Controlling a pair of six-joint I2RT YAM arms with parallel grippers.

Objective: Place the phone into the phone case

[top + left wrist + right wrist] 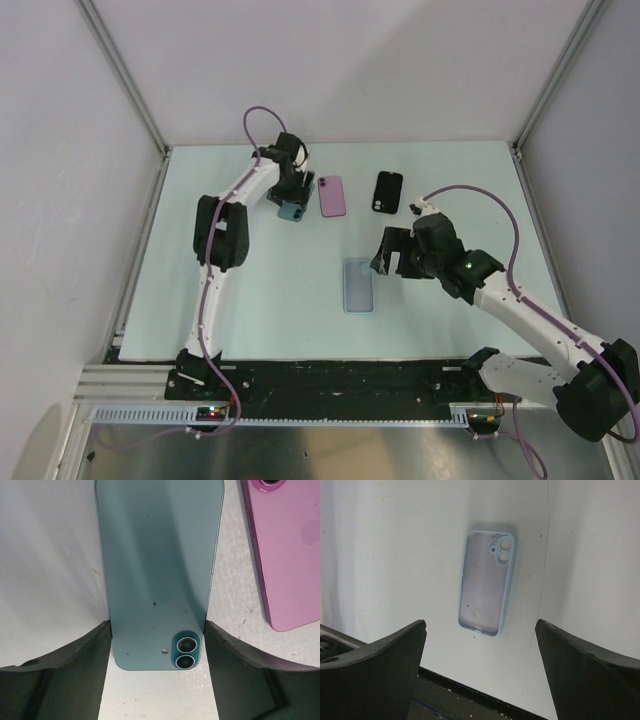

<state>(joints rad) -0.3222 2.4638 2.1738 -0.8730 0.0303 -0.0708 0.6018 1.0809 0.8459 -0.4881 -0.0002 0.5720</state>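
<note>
Three phones far across table (250,300); teal phone (157,570) flat between fingers of left pincer (156,627), touching or nearly so, grip unclear. Right pincer (481,622) wide open, empty, near case (485,582) mid-table. Risks: pinch only at camera end, so tilt or slip on lifting; knock against pink phone (290,555) just beside.

The phone (157,570), teal with a glossy back marked by a few specks, is laid flat and back-up toward the far left part of the bench (280,300). Twin camera lenses are set in one of its corners. The phone case (486,582), pale blue and translucent, is laid flat near the bench's middle, with its camera cutout at one corner.
</note>
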